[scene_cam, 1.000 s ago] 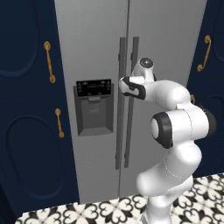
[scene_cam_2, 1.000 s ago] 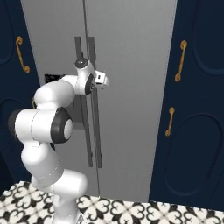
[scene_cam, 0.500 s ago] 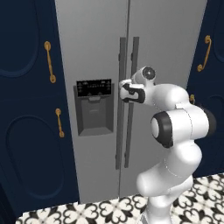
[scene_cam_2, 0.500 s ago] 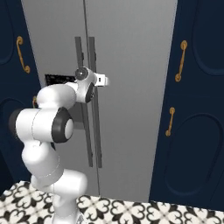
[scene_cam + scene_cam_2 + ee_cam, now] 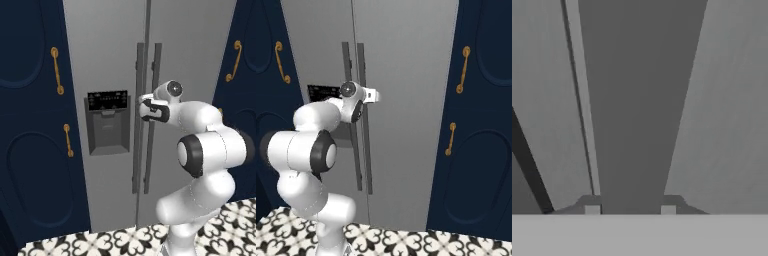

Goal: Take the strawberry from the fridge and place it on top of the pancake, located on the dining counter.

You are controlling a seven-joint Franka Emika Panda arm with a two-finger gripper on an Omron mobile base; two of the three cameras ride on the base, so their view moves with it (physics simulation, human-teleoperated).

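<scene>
Since a second ago the gripper [image 5: 143, 109] slid forward onto the fridge [image 5: 107, 60] and the jaws clamped down on the right door's handle [image 5: 639, 100]. That dark bar runs vertically, top to bottom of the door. Right door is just cracked open, left one is closed, so the strawberry's presumably inside, can't see it. Risk imo: pulling straight instead of along the hinge arc, so the fingers slip off.
</scene>
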